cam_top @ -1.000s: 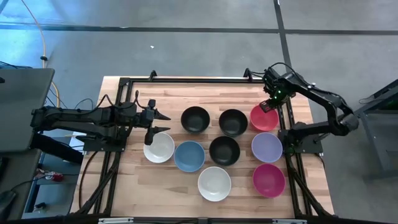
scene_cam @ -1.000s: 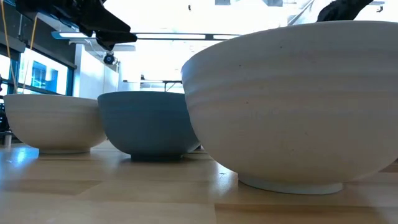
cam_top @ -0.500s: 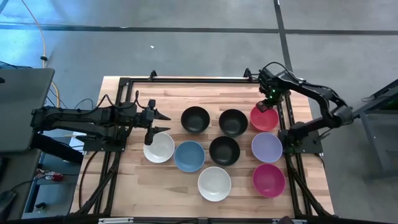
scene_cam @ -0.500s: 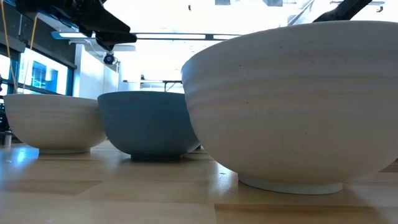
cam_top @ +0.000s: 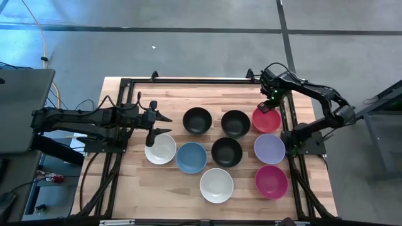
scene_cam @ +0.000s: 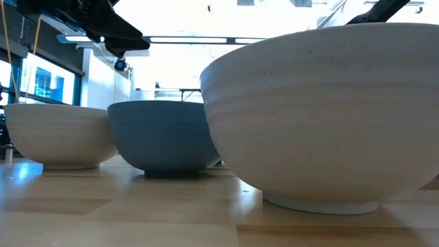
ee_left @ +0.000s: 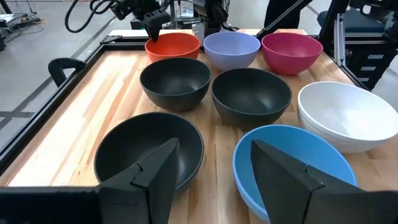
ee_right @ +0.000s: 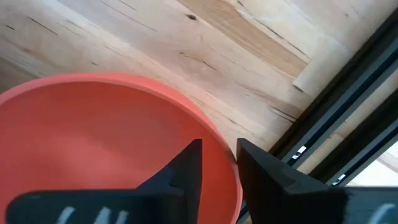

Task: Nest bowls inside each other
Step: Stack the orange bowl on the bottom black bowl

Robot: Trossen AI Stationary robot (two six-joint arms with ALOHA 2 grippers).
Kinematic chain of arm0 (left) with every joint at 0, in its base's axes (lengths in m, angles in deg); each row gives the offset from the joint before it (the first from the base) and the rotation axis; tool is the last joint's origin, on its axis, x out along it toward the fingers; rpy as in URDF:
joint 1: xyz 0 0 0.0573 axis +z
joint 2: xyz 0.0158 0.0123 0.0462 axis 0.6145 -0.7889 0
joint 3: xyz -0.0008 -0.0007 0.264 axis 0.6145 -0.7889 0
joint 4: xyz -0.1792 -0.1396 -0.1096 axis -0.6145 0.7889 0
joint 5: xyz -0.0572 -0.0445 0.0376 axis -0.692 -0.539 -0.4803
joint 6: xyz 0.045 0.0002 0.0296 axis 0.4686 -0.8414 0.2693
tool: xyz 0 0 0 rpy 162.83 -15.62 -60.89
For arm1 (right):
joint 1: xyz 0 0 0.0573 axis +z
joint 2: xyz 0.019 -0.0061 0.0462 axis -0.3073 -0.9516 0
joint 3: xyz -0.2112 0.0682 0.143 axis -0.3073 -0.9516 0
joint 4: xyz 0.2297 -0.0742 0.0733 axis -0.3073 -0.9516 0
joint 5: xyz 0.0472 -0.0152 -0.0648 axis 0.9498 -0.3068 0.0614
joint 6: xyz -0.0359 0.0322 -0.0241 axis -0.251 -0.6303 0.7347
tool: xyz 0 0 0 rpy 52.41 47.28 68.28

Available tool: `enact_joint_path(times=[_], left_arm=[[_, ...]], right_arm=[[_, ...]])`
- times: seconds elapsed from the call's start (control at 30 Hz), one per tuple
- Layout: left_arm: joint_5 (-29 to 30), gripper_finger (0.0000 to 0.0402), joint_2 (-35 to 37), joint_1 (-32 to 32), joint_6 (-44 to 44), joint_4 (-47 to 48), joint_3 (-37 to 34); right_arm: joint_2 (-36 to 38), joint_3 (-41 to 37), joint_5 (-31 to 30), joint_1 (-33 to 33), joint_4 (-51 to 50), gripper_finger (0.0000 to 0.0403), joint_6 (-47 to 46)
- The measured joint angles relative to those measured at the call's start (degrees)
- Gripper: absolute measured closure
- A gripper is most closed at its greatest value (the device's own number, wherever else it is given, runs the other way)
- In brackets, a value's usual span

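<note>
We are poising right hand [ee_right: 216, 163] over rim of far-right orange-red bowl [cam_top: 266, 118], fingers slightly apart, one inside, one outside wall; judging it light, stiff, slick, so pinching rim. Nine bowls sitting separate on wooden surface [cam_top: 188, 97]. Left hand [cam_top: 155, 125] spread apart, hovering by white bowl [cam_top: 161, 149]

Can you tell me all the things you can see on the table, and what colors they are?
Black bowls: three, black, middle of the table.
White bowls: two, white, left side and front middle.
Blue bowl: one, light blue, beside the left white bowl.
Red bowl: one, orange-red, right side, back.
Pink bowl: one, magenta, right side, front.
Lavender bowl: one, between the red and pink bowls.
Table: one, light wood.
Left gripper: open, over the left white bowl's rim.
Right gripper: open, straddling the back red bowl's rim.
</note>
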Motion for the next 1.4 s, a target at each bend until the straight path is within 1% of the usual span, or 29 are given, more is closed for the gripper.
enact_joint_path(times=[0.5, 0.77, 0.93, 1.07, 1.17, 1.33, 1.4], left_arm=[[0.0, 0.0213, 0.0, 0.0, -0.2, 0.0, 0.0], [0.0, 0.0213, 0.0, 0.0, -0.2, 0.0, 0.0], [0.0, 0.0213, 0.0, 0.0, -0.2, 0.0, 0.0], [0.0, 0.0213, 0.0, 0.0, -0.4, 0.0, 0.0], [0.0, 0.0213, 0.0, 0.0, -0.4, 0.0, 0.0], [0.0, 0.0213, 0.0, 0.0, -0.4, 0.0, 0.0], [0.0, 0.0213, 0.0, 0.0, -0.4, 0.0, 0.0]], right_arm=[[0.0, 0.0, 0.3, 0.0, 1.3, 0.0398, 1.5], [0.0, 0.1, 0.2, 0.0, 1.2, 0.0402, 3.5], [0.0, 1.7, -0.3, 0.0, -1.2, 0.0402, 4.1], [0.0, 5.1, -2.1, 0.0, -6.3, 0.0402, 4.1], [0.0, 8.5, -2.1, 0.0, -10.5, 0.0402, 3.3], [0.0, 13.7, -1.4, 1.3, -16.0, 0.0403, 2.4], [0.0, 15.3, 0.1, 2.0, -17.6, 0.0403, 2.4]])
